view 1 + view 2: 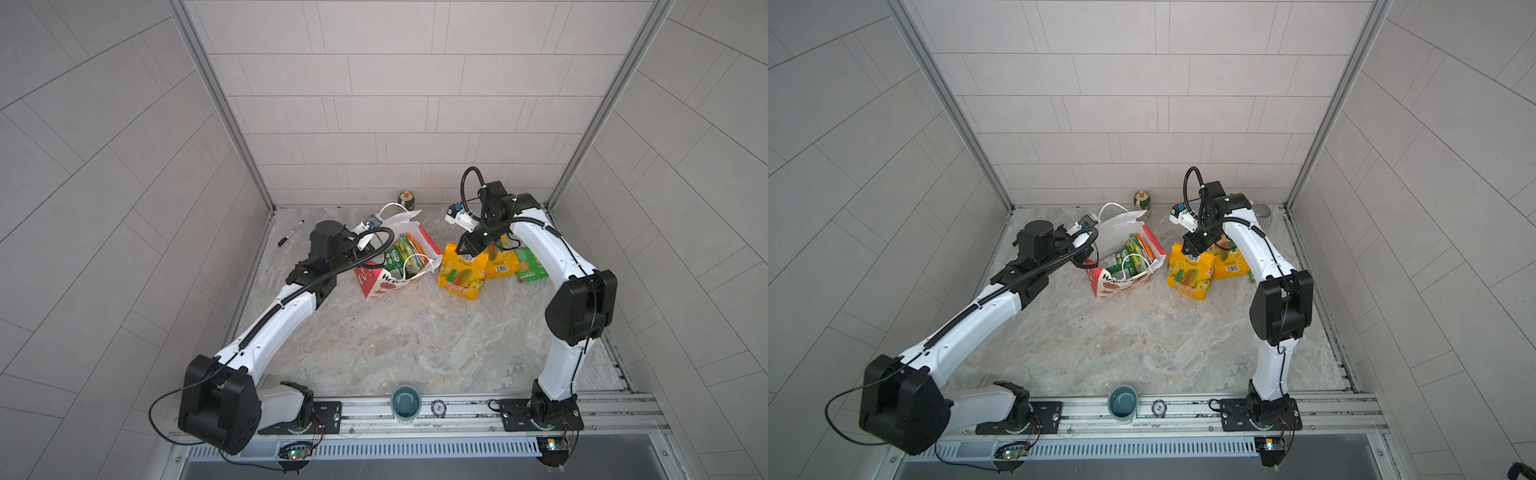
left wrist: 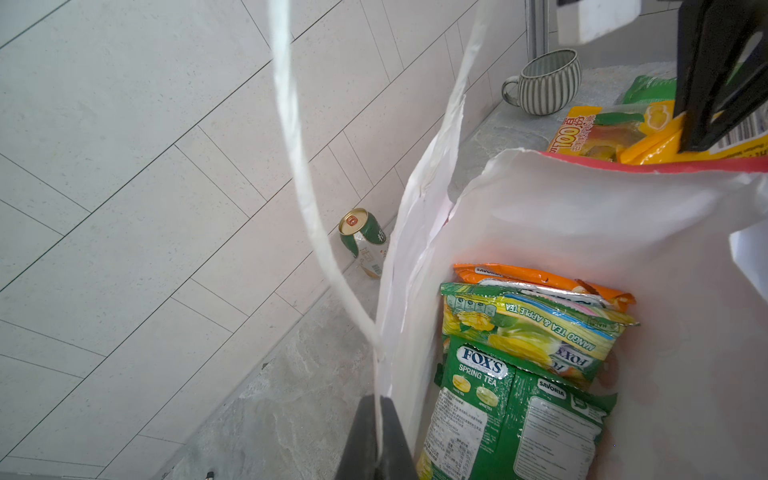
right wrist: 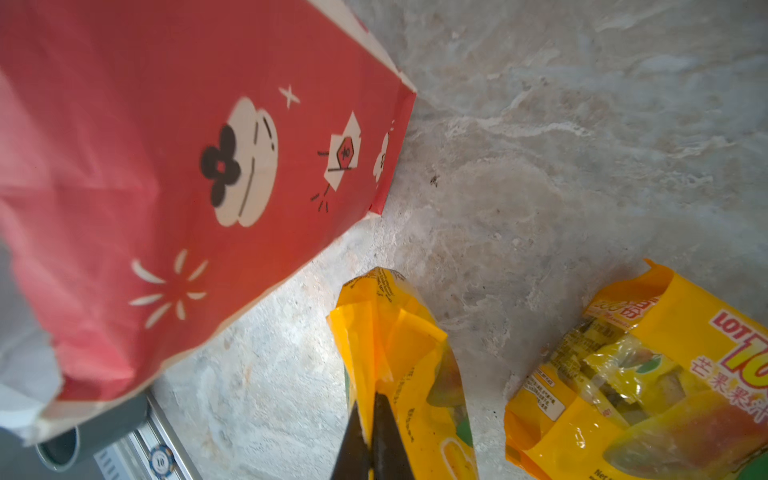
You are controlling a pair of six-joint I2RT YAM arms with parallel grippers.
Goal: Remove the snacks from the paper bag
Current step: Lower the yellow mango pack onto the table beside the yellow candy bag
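Now clear of the bag (image 1: 384,286), one yellow packet (image 1: 463,272) hangs from the right gripper (image 1: 464,251), whose fingers (image 3: 390,444) are clenched on its top seam. The packet lies straight below the fingertips, with its long axis close to upright and the end marked "100" lowest. Whether that end touches the table (image 1: 415,340) I cannot tell. It hangs just beside the bag's red side without touching it.

I judge the coming move to be a set-down: lower the packet, let its long axis fall flat, then let go. Bare table lies toward the arm bases. On the side away from the bag a second yellow packet (image 1: 500,268) lies flat, partly hidden by the held one, and a green packet (image 1: 530,268) lies just past it.

The bag stands upright between the two arms, mouth up. Three more packets stand on end inside it, face to face, with their long axes pointing at the mouth: a Spring Tea packet (image 2: 511,415), a Mango Tea packet (image 2: 536,328) and an orange packet (image 2: 540,276).

The left gripper (image 2: 377,411) is pinched tight on the bag's rim, by the foot of the cord handle (image 2: 299,166), and seems to steady it. That leaves the right arm, close by the mouth, as the likelier one for the next reach, which would go in from above. A can (image 1: 406,200) stands behind the bag, by the back wall.
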